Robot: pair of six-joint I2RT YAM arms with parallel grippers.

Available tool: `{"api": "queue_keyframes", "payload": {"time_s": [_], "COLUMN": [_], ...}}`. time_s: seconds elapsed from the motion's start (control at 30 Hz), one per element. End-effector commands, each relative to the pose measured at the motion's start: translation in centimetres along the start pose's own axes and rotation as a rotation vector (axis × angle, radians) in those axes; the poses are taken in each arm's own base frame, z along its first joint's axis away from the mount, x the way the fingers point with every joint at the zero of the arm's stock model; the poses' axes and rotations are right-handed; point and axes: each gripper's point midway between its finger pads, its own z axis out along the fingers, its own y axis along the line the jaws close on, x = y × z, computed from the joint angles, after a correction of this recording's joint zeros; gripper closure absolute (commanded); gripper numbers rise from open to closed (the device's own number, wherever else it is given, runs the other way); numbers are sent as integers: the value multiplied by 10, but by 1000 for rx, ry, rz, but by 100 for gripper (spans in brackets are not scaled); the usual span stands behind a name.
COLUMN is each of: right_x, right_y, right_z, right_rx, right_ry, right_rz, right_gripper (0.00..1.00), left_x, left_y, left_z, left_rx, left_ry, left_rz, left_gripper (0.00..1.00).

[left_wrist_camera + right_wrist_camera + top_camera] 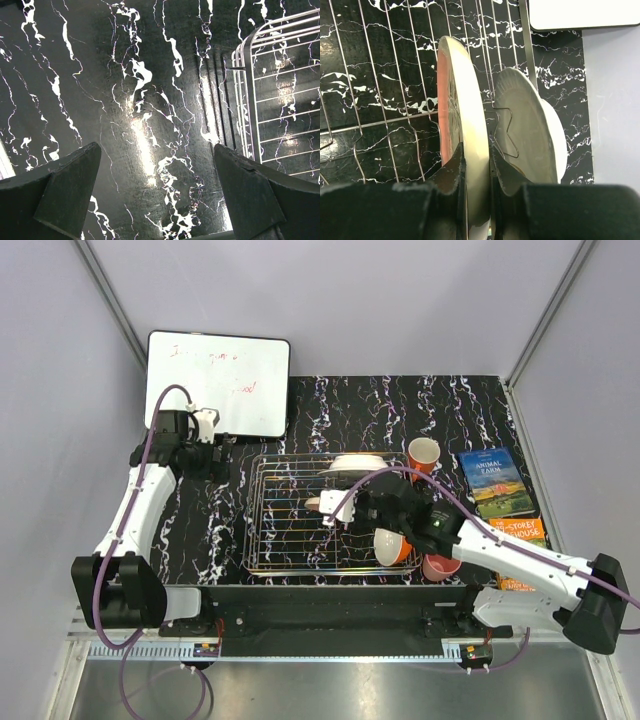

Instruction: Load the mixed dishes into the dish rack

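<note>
The silver wire dish rack point(290, 540) stands mid-table. My right gripper point(342, 510) is shut on the rim of the pink-cream plate point(318, 506) and holds it on edge over the rack; in the right wrist view the gripper point(476, 150) pinches the plate point(465, 85). A pale dish point(358, 462) stands on edge at the rack's back point(535, 130); I cannot tell whether it is plate or bowl. The white-inside orange bowl point(392, 547) is in the rack's front right corner; the pink cup point(440, 567) and orange mug point(423, 454) are right of the rack. My left gripper point(218, 455) is open and empty point(157, 150) left of the rack point(250, 100).
A white whiteboard point(220, 380) lies at the back left, close to the left arm. Colourful books point(497, 482) lie along the right edge. Grey walls close in on the table on three sides.
</note>
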Motion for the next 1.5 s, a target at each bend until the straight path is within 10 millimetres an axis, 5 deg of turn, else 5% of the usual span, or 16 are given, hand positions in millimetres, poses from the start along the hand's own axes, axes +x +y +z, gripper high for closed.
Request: {"api": "queue_keyframes", "payload": {"time_s": [0.0,0.17,0.33,0.37,0.9,1.2,1.47], "right_x": [16,17,10,9,1,11,21], "right_y": [-1,-11,-28,-30,-54,-50,-84], "right_z": [-4,-22,-40,-44,-109,-109,-115], "right_rx": [75,148,234,247,392,411,633], "right_ry": [46,28,-4,-9,-112,-93,-38], "right_rz": [148,195,234,248,406,455,552], "right_gripper": [73,48,3,0,0,0,0], "left_x": [-17,-21,-26,-27,-28,-27,-37], "left_y": [5,6,6,7,11,11,0], "left_z": [-8,-11,-12,-13,-13,-13,-25], "left_rx": [-21,-29,-27,-29,-47,-43,10], "left_ry": [-73,-82,-85,-87,-79,-78,-111], "left_rz": [21,27,32,33,51,51,60], "left_gripper": [1,1,1,1,1,1,1]}}
